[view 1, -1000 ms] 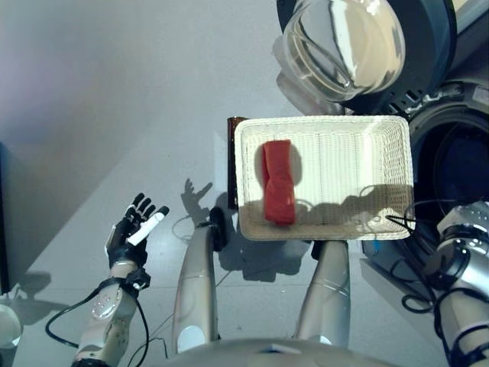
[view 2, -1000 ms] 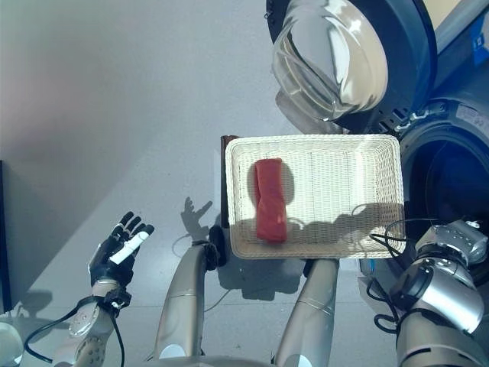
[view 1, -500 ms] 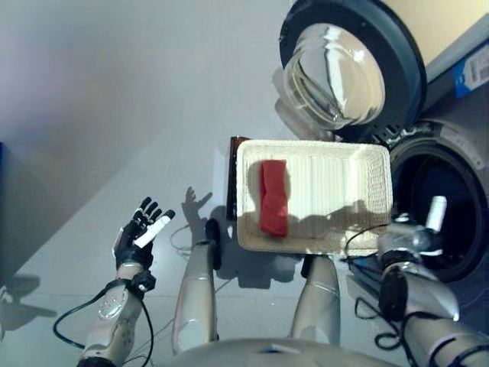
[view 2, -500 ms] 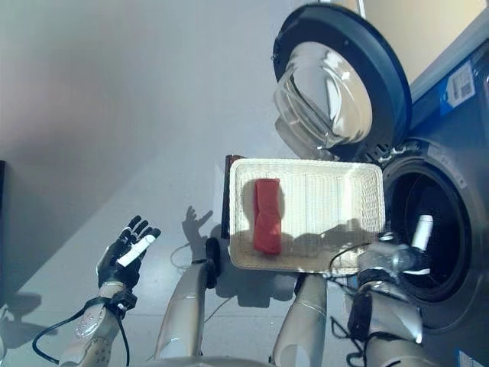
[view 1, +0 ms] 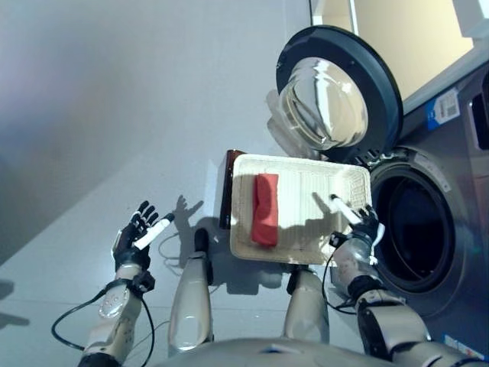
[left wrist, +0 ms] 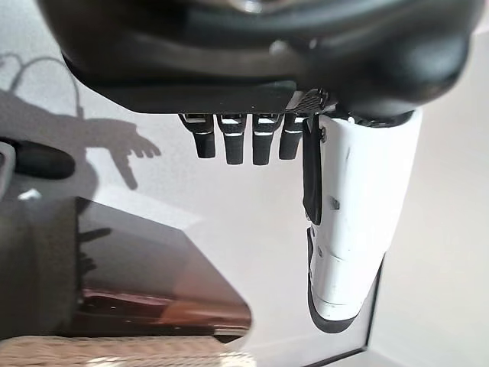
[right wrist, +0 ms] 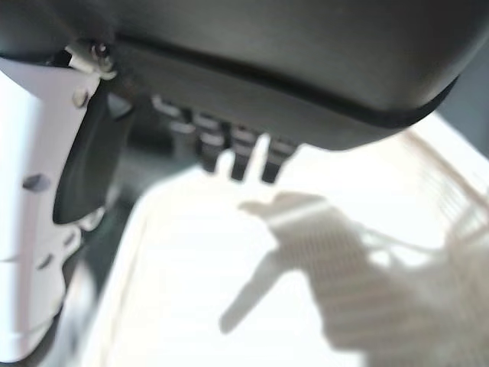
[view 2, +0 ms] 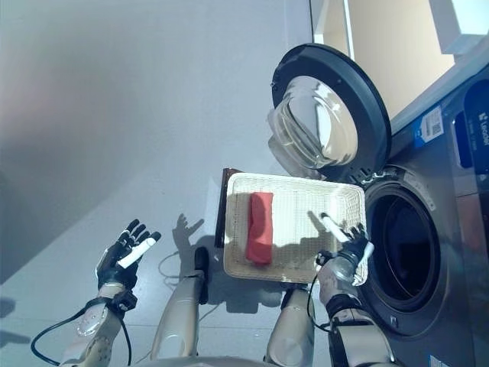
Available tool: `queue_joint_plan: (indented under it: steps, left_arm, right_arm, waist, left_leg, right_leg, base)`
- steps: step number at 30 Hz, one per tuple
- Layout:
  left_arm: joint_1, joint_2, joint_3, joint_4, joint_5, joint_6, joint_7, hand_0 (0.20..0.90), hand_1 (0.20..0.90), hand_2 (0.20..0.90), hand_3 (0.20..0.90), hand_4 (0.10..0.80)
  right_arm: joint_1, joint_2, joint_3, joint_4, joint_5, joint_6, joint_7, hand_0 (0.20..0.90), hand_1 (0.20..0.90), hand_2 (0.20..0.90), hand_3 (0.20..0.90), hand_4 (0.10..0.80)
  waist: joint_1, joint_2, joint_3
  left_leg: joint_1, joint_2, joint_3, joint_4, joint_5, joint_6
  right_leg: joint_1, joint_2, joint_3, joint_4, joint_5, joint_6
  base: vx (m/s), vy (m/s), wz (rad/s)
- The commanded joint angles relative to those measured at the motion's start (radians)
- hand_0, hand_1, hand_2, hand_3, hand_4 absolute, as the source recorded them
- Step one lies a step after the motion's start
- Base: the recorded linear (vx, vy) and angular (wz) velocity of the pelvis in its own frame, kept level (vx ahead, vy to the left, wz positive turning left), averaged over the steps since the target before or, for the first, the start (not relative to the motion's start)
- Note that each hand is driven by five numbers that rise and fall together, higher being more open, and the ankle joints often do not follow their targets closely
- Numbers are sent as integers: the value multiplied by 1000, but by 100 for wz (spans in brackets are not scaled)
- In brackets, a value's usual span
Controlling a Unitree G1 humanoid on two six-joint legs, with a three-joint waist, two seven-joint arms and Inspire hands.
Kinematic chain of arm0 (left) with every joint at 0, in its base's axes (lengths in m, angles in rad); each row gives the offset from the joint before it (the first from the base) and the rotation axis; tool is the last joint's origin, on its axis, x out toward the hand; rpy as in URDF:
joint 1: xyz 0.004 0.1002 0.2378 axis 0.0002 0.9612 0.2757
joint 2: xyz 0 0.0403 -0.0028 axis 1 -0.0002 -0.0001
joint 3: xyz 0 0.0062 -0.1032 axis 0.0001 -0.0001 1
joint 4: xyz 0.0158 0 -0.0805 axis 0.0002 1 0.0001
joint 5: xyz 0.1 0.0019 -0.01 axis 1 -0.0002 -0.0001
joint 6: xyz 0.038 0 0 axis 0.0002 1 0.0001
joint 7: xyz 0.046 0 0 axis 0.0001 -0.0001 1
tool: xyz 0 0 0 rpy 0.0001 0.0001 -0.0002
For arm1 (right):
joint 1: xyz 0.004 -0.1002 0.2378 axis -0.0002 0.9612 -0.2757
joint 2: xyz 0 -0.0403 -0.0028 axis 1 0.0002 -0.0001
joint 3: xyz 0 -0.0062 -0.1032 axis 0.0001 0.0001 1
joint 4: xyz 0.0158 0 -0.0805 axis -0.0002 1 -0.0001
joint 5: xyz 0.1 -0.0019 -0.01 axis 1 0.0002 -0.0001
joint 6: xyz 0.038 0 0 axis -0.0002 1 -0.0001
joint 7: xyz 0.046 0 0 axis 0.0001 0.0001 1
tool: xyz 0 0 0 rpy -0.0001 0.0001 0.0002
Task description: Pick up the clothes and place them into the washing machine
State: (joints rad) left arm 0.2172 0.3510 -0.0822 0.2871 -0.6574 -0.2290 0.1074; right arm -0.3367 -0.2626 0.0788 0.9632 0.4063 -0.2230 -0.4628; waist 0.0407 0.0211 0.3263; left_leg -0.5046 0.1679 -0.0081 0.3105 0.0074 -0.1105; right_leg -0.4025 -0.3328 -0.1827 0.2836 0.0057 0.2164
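A folded red cloth (view 1: pixel 265 209) lies in the left part of the shallow wicker basket (view 1: pixel 321 183), which rests on a low dark brown box (view 1: pixel 226 191) beside the washing machine (view 1: pixel 447 191). The machine's drum opening (view 1: pixel 409 229) is dark and its round door (view 1: pixel 336 92) stands open beyond the basket. My right hand (view 1: pixel 361 228) is open and empty at the basket's right near corner, next to the drum opening; its wrist view shows the basket's weave (right wrist: pixel 321 252). My left hand (view 1: pixel 136 233) is open and empty over the floor, well left of the basket.
Grey floor (view 1: pixel 114 115) stretches to the left and beyond the basket. The open door's glass bowl (view 1: pixel 321 103) juts out beyond the far edge of the basket. A pale wall (view 1: pixel 397 38) rises behind the machine.
The camera has tilted up, showing more of the machine. My right hand has come up from the drum side to the basket's right near corner. The red cloth and my left hand stay put.
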Motion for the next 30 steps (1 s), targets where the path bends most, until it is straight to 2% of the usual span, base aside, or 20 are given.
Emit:
queue_joint_plan:
  steps: [1,3,8,16,20,21,30]
  left_arm:
    - [14,45,69,-57,41,-93,-18,900,900,900,900,800]
    - [21,49,70,-69,47,-86,-27,900,900,900,900,800]
    - [24,49,70,-68,56,-71,-33,900,900,900,900,800]
    - [-2,72,11,-85,61,-61,12,900,900,900,900,800]
    - [-12,86,-21,-95,57,-59,17,900,900,900,900,800]
    - [-15,103,-36,-116,55,-56,16,900,900,900,900,800]
    - [-11,155,-56,-154,49,-52,16,900,900,900,900,800]
  right_arm:
    - [3,-50,33,-75,-172,4,12,900,900,900,900,800]
    - [5,-48,73,-83,-217,20,37,900,900,900,900,800]
    - [-21,4,63,-15,-223,38,17,900,900,900,900,800]
    - [-221,193,33,291,-183,111,-103,900,900,900,900,800]
    - [-248,219,16,342,-149,127,-120,900,900,900,900,800]
    - [-261,229,6,364,-140,141,-136,900,900,900,900,800]
    - [-286,201,-77,447,-104,196,-177,900,900,900,900,800]
  waist:
    - [21,-30,-32]
    - [28,-34,-32]
    - [46,-32,-28]
    - [111,9,-1]
    - [137,18,7]
    - [157,20,10]
    - [220,14,5]
  left_leg:
    - [21,75,-42,-112,96,-109]
    - [14,75,-48,-103,94,-108]
    - [-1,70,-55,-73,83,-105]
    - [-58,47,-59,17,40,-91]
    - [-70,35,-69,23,36,-85]
    - [-85,25,-76,25,39,-86]
    - [-129,-4,-118,25,35,-81]
  right_leg:
    - [33,-69,11,-76,120,45]
    - [38,-70,5,-69,115,45]
    - [47,-73,-6,-59,108,45]
    - [53,-88,-16,-55,108,45]
    - [74,-94,-34,-71,116,45]
    - [87,-97,-57,-85,126,45]
    - [131,-98,-129,-124,136,45]
  base:
    - [26,-40,9]
    - [22,-29,10]
    - [9,-7,8]
    - [-20,41,5]
    - [-5,-3,13]
    - [-5,-20,17]
    - [29,-33,27]
